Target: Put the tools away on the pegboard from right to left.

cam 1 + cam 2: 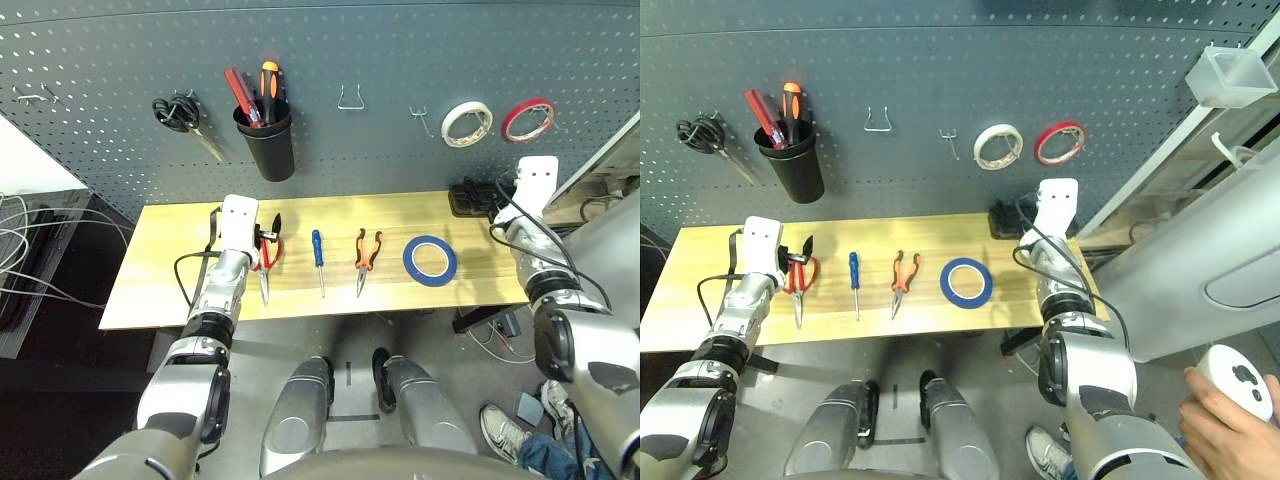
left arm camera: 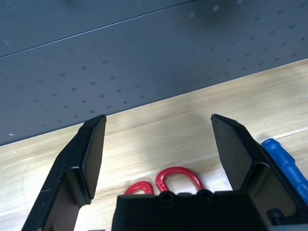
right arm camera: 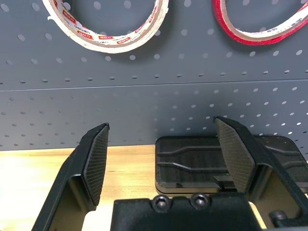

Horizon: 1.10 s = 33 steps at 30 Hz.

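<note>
Lying just left of the released right gripper (image 3: 161,163), blue tape ring (image 1: 430,260); left gripper (image 2: 159,154) released over red-handled scissors (image 2: 166,182).

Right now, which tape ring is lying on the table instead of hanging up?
The blue tape ring; the white tape ring and red tape ring hang on the pegboard.

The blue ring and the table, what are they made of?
The blue tape ring looks like a roll of smooth tape, probably plastic or paper: thin flat band, hollow middle, even matte blue. The table looks like light wood, or a wood-look top: pale yellow with long grain streaks and a slight sheen.
</note>
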Each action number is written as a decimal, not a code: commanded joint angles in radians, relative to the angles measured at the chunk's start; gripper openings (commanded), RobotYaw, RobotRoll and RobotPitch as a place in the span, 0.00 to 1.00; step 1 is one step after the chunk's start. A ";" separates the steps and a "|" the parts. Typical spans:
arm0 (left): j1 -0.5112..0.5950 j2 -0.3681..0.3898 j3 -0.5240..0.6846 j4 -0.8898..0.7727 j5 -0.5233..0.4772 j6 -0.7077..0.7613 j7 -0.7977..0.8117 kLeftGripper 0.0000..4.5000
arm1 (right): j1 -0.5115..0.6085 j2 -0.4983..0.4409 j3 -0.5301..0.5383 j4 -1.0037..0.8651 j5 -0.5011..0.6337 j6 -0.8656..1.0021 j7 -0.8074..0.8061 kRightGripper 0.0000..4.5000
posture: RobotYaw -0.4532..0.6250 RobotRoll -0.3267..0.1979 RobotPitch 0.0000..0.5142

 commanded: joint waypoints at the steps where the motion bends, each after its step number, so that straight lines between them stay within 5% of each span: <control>1: 0.014 0.000 0.008 0.014 -0.008 0.005 -0.001 0.99 | 0.020 -0.002 -0.008 0.014 0.005 0.015 0.001 1.00 | 0.47 0.62 0.39; 9: 0.047 -0.016 -0.021 -0.077 -0.028 0.002 -0.108 0.99 | 0.020 -0.009 -0.011 -0.005 0.017 0.041 0.028 1.00 | 0.47 0.62 0.40; 21: 0.160 0.006 -0.144 -0.335 0.010 0.079 -0.296 0.99 | 0.030 0.046 0.057 -0.037 -0.013 0.348 0.087 1.00 | 0.50 0.62 0.45; 33: 0.261 -0.023 -0.260 -0.487 0.059 0.107 -0.344 0.99 | 0.110 0.058 0.143 -0.078 -0.083 0.485 0.040 1.00 | 0.51 0.62 0.66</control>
